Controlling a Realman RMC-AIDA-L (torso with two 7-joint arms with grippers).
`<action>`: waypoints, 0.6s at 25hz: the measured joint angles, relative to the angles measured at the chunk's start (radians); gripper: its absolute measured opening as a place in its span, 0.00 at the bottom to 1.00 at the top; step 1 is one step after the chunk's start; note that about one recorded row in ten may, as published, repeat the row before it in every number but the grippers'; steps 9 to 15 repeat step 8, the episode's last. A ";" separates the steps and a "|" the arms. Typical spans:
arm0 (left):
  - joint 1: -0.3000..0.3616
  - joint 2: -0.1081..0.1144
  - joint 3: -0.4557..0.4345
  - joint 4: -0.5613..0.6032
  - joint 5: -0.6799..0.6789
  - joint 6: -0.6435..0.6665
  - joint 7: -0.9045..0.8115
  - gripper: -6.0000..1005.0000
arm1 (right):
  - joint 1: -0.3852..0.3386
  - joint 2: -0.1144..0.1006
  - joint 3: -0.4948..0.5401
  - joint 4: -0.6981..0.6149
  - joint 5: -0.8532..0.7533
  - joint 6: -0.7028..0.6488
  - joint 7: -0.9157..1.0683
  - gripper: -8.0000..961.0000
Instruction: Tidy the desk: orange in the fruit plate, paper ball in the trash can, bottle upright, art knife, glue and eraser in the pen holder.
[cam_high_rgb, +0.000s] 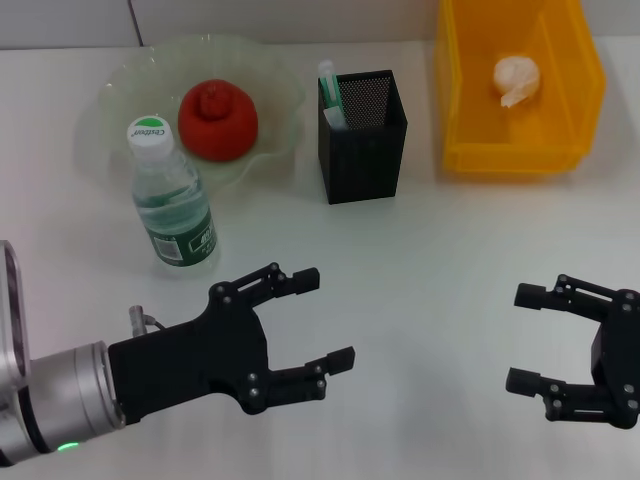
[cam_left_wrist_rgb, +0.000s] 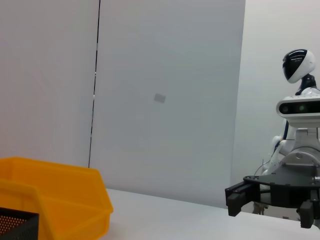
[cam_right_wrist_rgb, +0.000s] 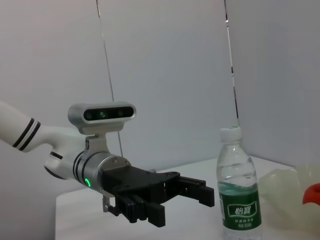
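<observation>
Both grippers hover over the surface's near edge, left gripper (cam_high_rgb: 318, 322) and right gripper (cam_high_rgb: 528, 338), fingers spread wide, holding nothing. Bottle (cam_high_rgb: 172, 198) stands upright beside the fruit plate (cam_high_rgb: 120, 85).

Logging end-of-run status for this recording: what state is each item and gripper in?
orange: in the fruit plate
paper ball: inside the trash can
bottle: upright, capped
pen holder: upright, items inside
left gripper: open, empty
right gripper: open, empty
</observation>
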 joint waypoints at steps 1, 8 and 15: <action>0.000 0.000 0.000 0.000 0.000 0.000 0.000 0.84 | 0.000 0.000 0.000 0.001 0.000 0.003 0.000 0.88; 0.002 -0.001 0.000 -0.002 0.000 0.000 0.001 0.84 | 0.006 0.000 -0.003 0.013 0.000 0.018 0.000 0.88; 0.002 -0.001 0.000 -0.002 0.000 0.000 0.001 0.84 | 0.006 0.000 -0.003 0.013 0.000 0.018 0.000 0.88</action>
